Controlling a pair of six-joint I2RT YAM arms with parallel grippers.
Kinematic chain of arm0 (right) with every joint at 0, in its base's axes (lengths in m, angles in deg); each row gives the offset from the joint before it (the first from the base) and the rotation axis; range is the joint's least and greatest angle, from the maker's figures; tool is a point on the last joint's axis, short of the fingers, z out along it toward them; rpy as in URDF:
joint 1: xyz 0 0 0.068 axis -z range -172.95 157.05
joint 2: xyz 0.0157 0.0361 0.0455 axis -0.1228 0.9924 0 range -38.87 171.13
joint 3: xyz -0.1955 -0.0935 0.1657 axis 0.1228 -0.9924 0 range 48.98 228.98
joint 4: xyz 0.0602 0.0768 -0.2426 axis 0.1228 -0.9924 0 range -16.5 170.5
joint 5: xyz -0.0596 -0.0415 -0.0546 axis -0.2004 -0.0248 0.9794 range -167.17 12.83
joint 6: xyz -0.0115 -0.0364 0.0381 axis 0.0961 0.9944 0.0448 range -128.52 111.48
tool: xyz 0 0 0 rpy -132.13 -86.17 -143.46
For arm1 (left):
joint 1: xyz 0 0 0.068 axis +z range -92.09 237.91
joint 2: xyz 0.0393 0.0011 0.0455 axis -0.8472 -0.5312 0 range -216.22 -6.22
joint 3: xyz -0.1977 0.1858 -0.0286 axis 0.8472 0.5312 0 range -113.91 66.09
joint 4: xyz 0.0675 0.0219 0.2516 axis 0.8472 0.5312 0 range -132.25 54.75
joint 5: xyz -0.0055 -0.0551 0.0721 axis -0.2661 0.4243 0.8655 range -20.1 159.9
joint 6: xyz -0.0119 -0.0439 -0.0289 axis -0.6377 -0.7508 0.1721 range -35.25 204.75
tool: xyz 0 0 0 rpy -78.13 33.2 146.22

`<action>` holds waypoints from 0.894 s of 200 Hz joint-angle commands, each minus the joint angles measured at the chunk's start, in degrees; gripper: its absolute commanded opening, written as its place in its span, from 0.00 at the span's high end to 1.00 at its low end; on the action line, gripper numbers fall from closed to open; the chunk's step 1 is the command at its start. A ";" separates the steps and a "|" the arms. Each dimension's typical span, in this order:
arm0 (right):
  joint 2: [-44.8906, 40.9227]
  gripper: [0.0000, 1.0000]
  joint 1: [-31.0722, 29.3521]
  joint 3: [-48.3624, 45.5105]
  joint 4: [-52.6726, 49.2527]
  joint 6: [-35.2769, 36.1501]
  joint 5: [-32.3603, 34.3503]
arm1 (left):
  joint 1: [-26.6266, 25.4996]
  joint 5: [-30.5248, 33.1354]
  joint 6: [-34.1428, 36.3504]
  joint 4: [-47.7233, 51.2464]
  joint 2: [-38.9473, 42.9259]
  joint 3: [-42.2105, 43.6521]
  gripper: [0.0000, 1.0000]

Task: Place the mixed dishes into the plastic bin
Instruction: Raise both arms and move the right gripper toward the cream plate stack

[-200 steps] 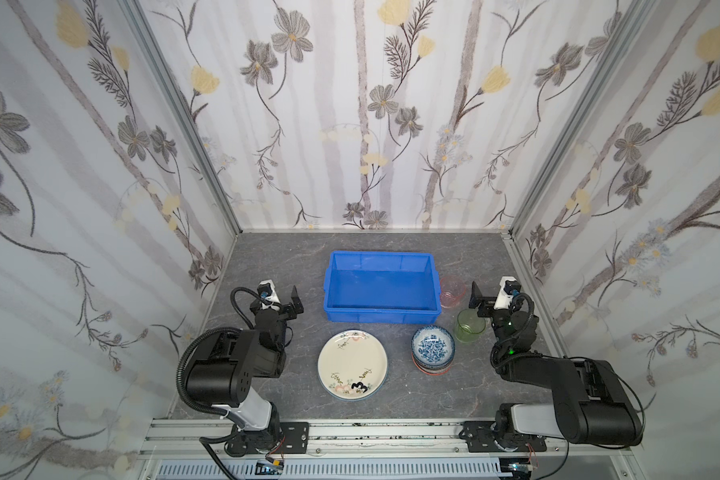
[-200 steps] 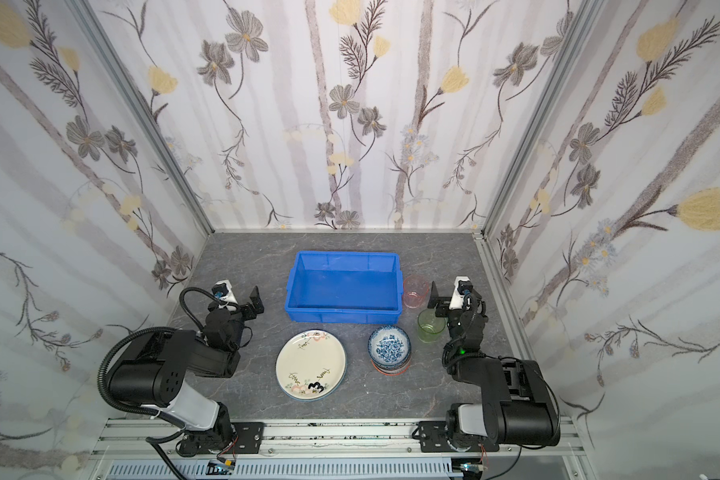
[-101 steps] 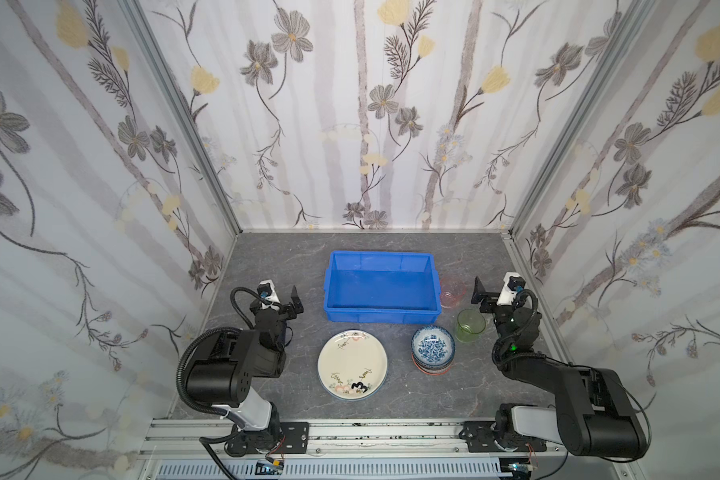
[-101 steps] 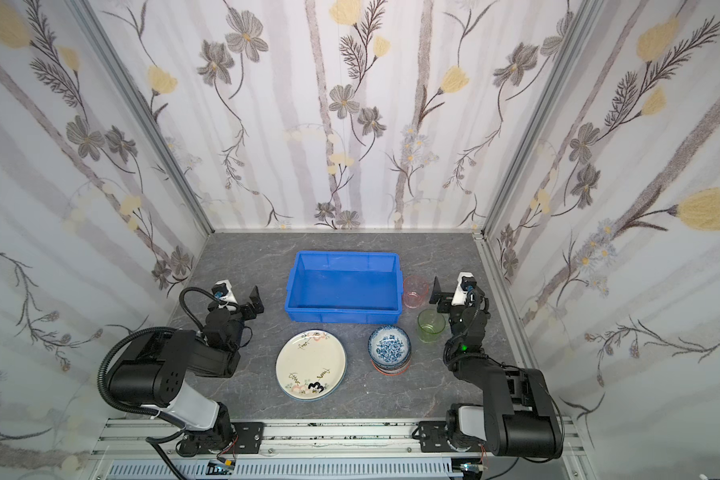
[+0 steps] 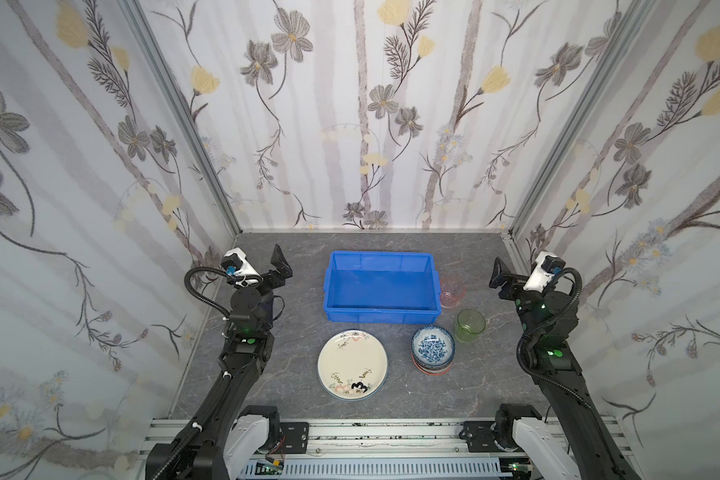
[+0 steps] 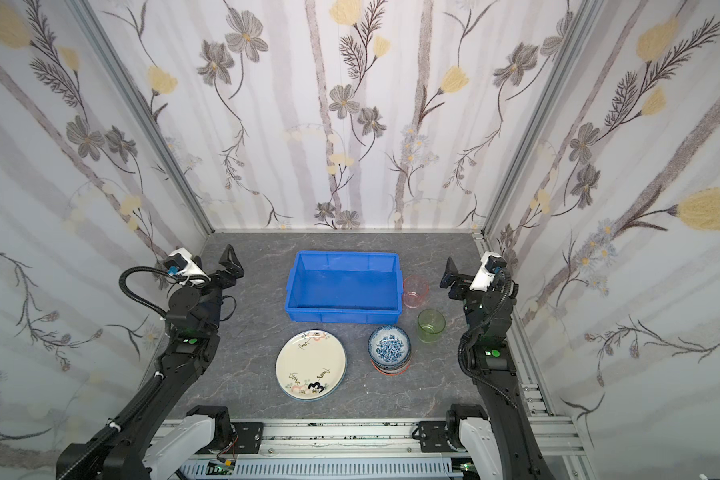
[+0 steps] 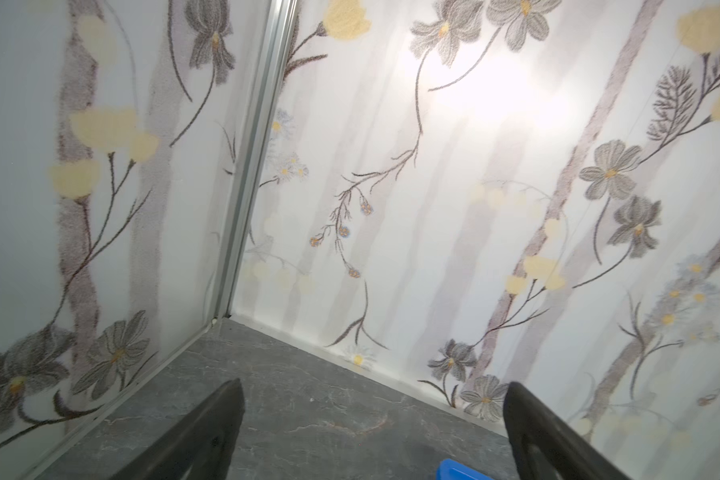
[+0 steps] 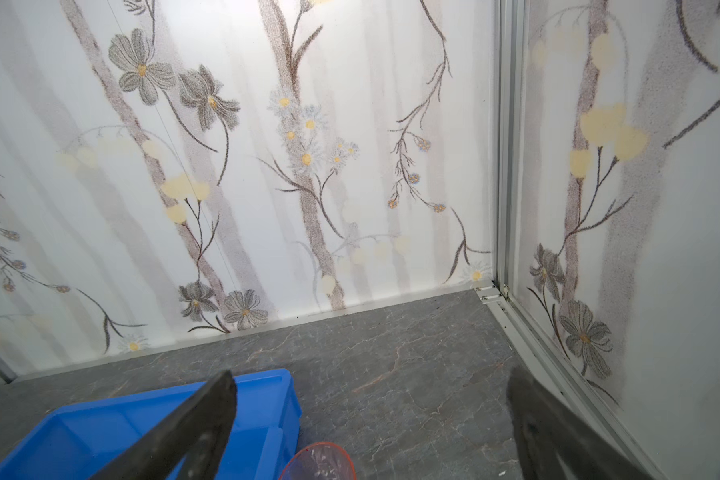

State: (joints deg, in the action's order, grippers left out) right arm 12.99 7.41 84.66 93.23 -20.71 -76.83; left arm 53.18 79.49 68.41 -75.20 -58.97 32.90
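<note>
The plastic bin (image 5: 381, 316) (image 6: 344, 316) stands empty at mid table in both top views. The mixed dishes lie around it: a cream plate (image 5: 353, 365) (image 6: 310, 365) in front, a stack of bowls (image 5: 432, 347) (image 6: 389, 345) topped by a blue-white one, a green tumbler (image 5: 469, 325) (image 6: 431, 325), and a pink tumbler (image 5: 452, 289) (image 8: 319, 461) against the bin's right wall. My left gripper (image 5: 267, 268) (image 7: 375, 390) hovers open left of the bin. My right gripper (image 5: 514, 276) (image 8: 371, 378) hovers open to the right of the pink tumbler. Both hold nothing.
Flowered walls close in the grey table on three sides, with metal corner posts (image 5: 184, 116) at the back. A metal rail (image 5: 371, 432) runs along the front edge. A corner of the bin (image 7: 454, 471) shows in the left wrist view.
Both arms have unfolded and lifted, carrying their grippers a little higher and toward the back wall. The jaws stayed open. The dishes and bin have not moved.
</note>
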 commanded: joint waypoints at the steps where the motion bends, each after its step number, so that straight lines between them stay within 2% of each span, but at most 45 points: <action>1: -3.20 0.00 -1.73 3.34 -17.95 -2.58 -1.84 | -0.19 -7.84 -5.35 16.11 5.20 0.05 0.00; 27: -6.29 0.00 -5.86 5.91 -24.44 -2.93 0.51 | -0.18 -6.99 -9.69 25.05 12.78 0.19 0.00; 57: -5.44 0.00 -8.14 10.22 -30.27 -3.89 -3.22 | -0.21 -6.72 -13.48 34.36 17.88 -1.92 0.00; 74: -3.53 0.00 -10.31 12.49 -32.71 -4.09 -5.21 | -0.18 -10.03 -13.85 41.65 16.95 -4.83 0.00; 104: -1.12 0.00 -19.80 15.76 -35.29 -1.64 1.39 | -0.19 -12.30 -17.50 55.26 12.81 -8.70 0.00; 155: 5.70 0.00 -30.98 18.31 -35.08 -2.85 -0.77 | -0.20 -19.00 -22.04 69.83 12.50 -9.77 0.00; 179: 8.31 0.00 -35.28 18.83 -32.96 -3.86 -3.12 | -0.57 -25.01 -24.61 73.29 12.99 -7.94 0.00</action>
State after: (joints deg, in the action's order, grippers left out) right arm 19.24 -24.45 102.38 58.02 -23.05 -77.22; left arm 52.96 61.32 47.65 -9.21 -46.53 23.89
